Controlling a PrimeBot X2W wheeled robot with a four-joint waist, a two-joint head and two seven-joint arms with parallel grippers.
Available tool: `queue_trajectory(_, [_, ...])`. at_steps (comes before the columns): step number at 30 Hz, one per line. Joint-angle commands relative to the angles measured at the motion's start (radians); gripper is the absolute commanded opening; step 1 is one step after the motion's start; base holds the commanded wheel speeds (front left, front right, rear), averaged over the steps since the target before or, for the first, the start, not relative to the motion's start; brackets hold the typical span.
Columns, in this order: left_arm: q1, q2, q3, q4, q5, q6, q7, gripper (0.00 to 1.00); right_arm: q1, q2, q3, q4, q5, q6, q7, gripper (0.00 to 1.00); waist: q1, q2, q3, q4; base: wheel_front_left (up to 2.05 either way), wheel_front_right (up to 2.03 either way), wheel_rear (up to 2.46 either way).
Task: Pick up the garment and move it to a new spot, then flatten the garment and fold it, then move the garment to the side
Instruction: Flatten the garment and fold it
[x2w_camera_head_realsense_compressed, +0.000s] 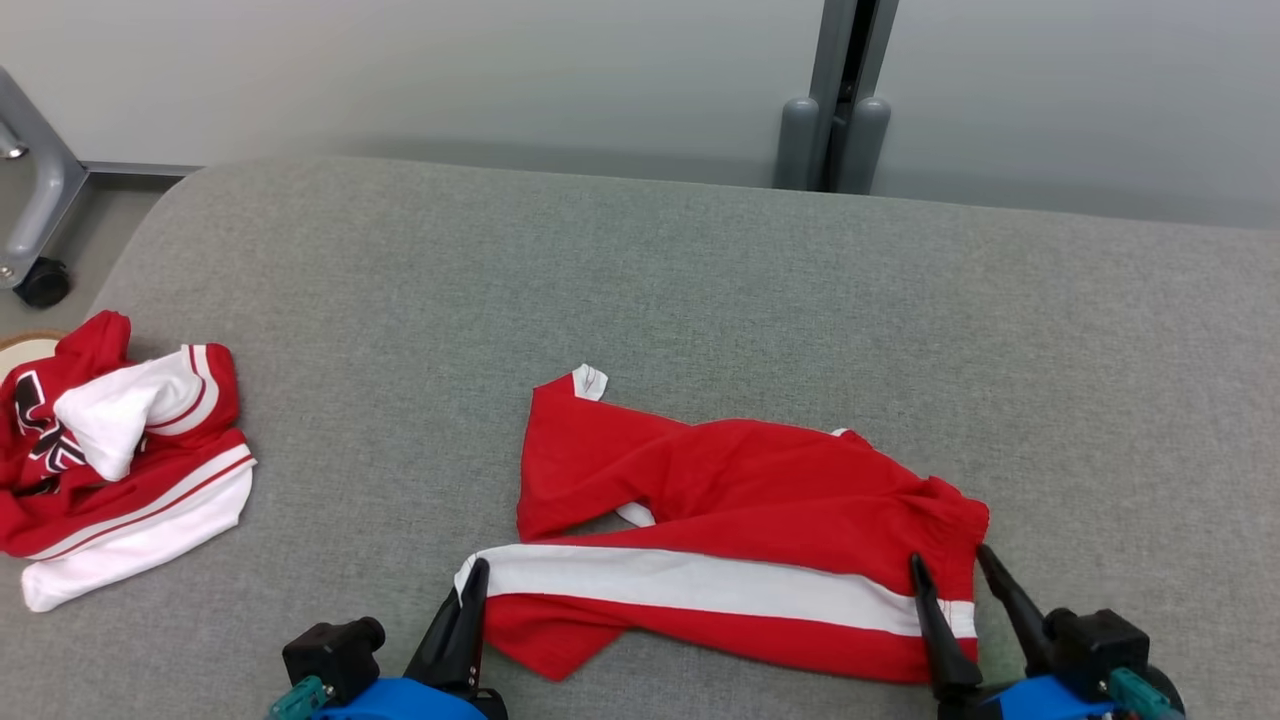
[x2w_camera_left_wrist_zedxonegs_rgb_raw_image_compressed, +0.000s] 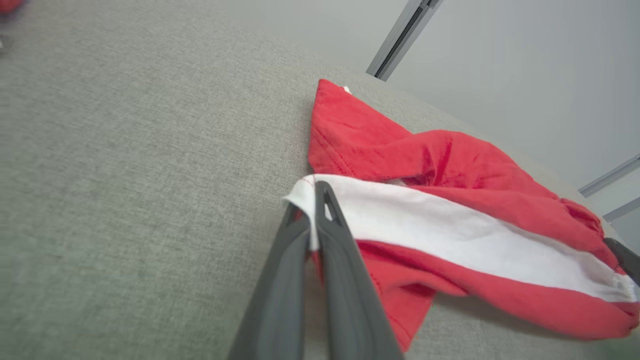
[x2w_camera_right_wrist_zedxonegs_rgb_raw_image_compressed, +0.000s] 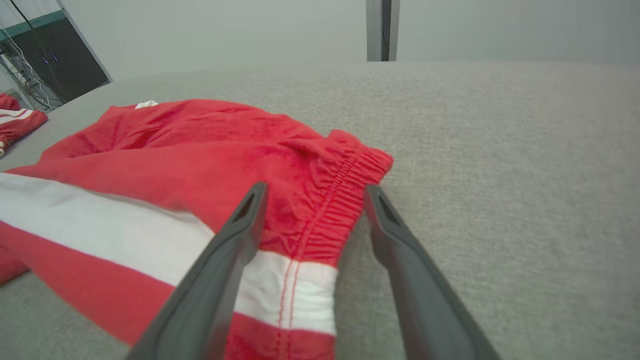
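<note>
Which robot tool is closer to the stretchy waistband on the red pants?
The right tool. It is open, straddling the waistband. The left tool is at the far end of the red pants, shut on the white stripe.

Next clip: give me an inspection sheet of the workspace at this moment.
Surface: grey padded surface, fabric-covered.
Job's things: red garment with a white stripe, lying crumpled near the front.
Clutter: second red and white garment, bunched at the robot's left.
Hands: left hand shut on the red garment's stripe end; right hand open, fingers straddling its elastic waistband.
Cables: thin wires by a dark panel, far off.
Surroundings: pale wall, grey post, wheeled frame.
</note>
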Motion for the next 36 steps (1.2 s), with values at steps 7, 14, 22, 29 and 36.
queue_trajectory(7, [0.006, -0.022, 0.027, 0.001, 0.026, -0.001, -0.003, 0.00, 0.080, -0.091, 0.154, -0.052, 0.163, 0.000, -0.004, 1.00, 0.0000, 0.0000, -0.004, 0.004, 0.00, 0.00, 0.00])
queue_trajectory(14, [0.011, -0.021, 0.019, 0.003, 0.032, -0.001, -0.003, 0.00, 0.125, -0.136, 0.192, -0.084, 0.209, 0.000, -0.004, 1.00, 0.0000, 0.0000, -0.005, 0.000, 0.00, 0.00, 0.00])
queue_trajectory(22, [0.005, -0.018, 0.024, 0.004, 0.036, -0.001, -0.003, 0.00, 0.121, -0.138, 0.206, -0.087, 0.215, 0.000, -0.004, 1.00, 0.0000, 0.0000, 0.011, 0.001, 0.00, 0.00, 0.00])
queue_trajectory(29, [-0.013, -0.021, 0.022, 0.006, 0.033, -0.001, -0.003, 0.00, 0.096, -0.144, 0.212, -0.091, 0.205, 0.000, -0.004, 0.00, 0.0000, 0.0000, 0.021, 0.009, 0.00, 0.00, 0.00])
queue_trajectory(36, [-0.007, -0.018, 0.048, -0.038, 0.055, -0.001, -0.003, 0.00, 0.110, -0.147, 0.197, -0.197, 0.209, 0.000, -0.004, 0.00, 0.0000, 0.0000, -0.022, 0.024, 0.00, 0.00, 0.00])
